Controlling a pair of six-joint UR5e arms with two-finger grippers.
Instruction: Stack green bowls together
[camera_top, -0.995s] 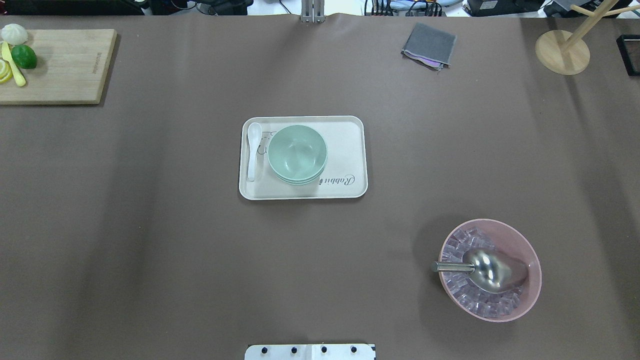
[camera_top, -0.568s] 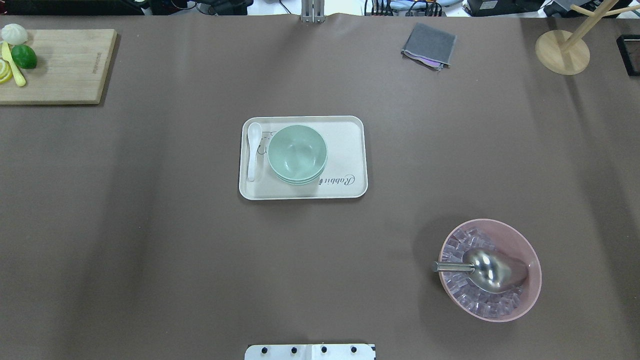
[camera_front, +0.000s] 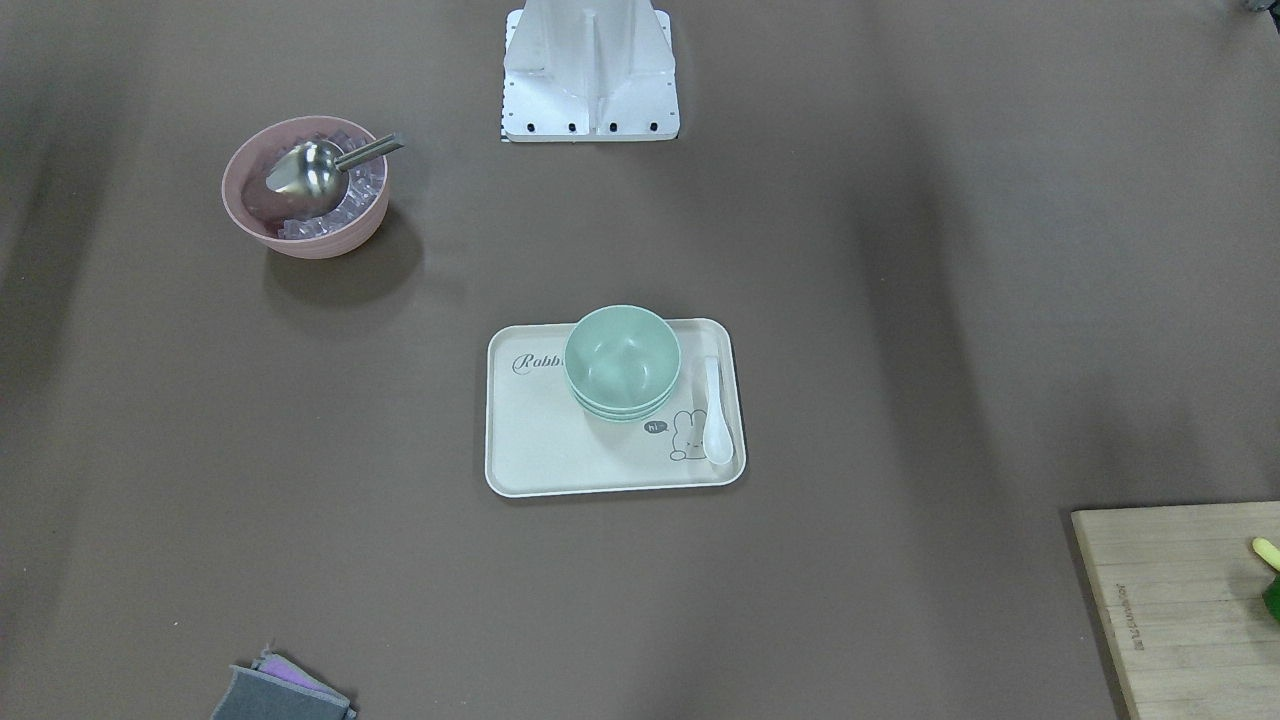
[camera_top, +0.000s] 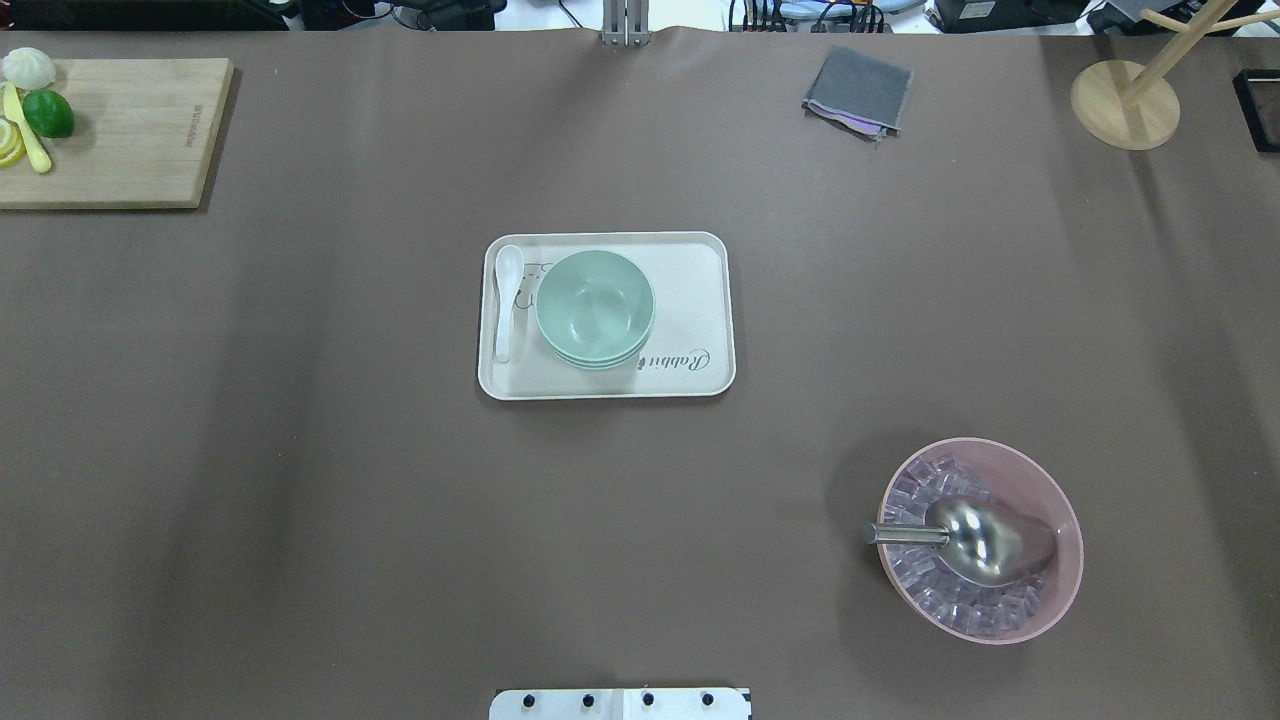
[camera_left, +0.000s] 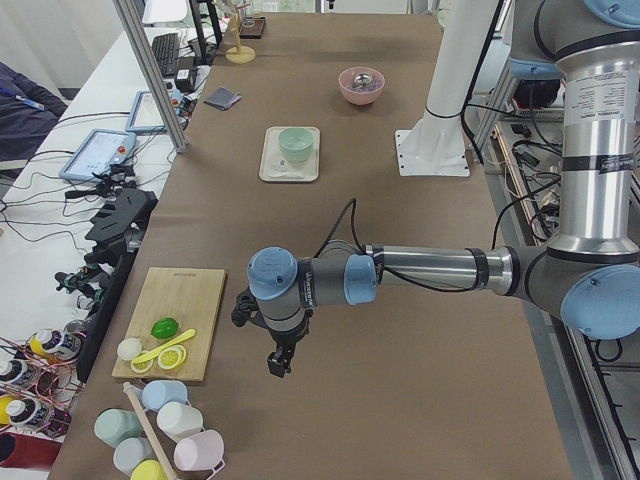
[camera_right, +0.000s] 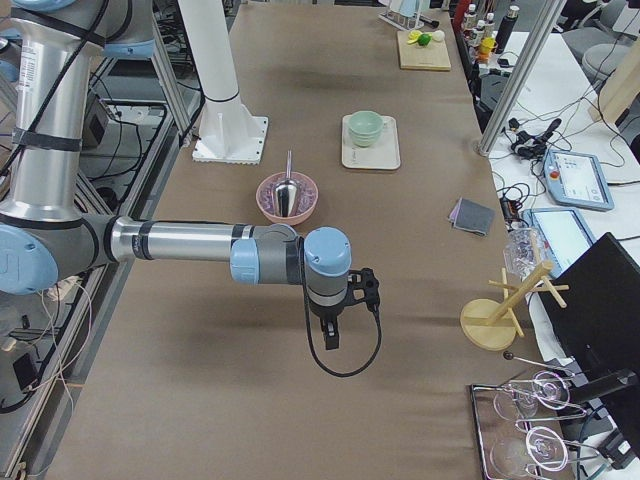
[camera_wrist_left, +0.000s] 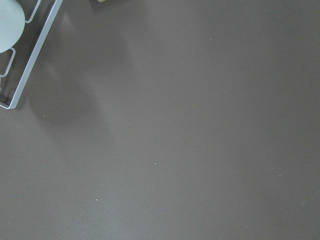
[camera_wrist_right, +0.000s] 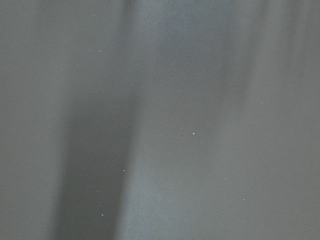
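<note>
stacked and waiting: green bowls (camera_top: 594, 303), nested mouth-up on the cream tray (camera_top: 705, 300), in its left half as seen from overhead, just beside the white spoon (camera_top: 507, 300), with three rims on show one under another. well apart from the pink bowl (camera_top: 1062, 585) of ice with its metal scoop (camera_top: 985, 540), and from the cutting board (camera_top: 130, 130) at the table's far left corner. parked away from the tray at opposite ends of the table: left gripper (camera_left: 278, 362) over bare table beside the cutting board, right gripper (camera_right: 332, 338) over bare table short of the pink bowl, with no bowl seen in either; cannot tell from these side views whether fingers apart or together. looks, by the lie of things, like a finished stack or very nearly one. to close it out well: keep both arms clear of the tray, check for level, concentric rims, and press straight down only on a bowl riding high, never sideways toward the spoon. opens straight up; being round, points no way across the table and has no long axis there; only the stack's own axis, upright, with no lean to be seen.
</note>
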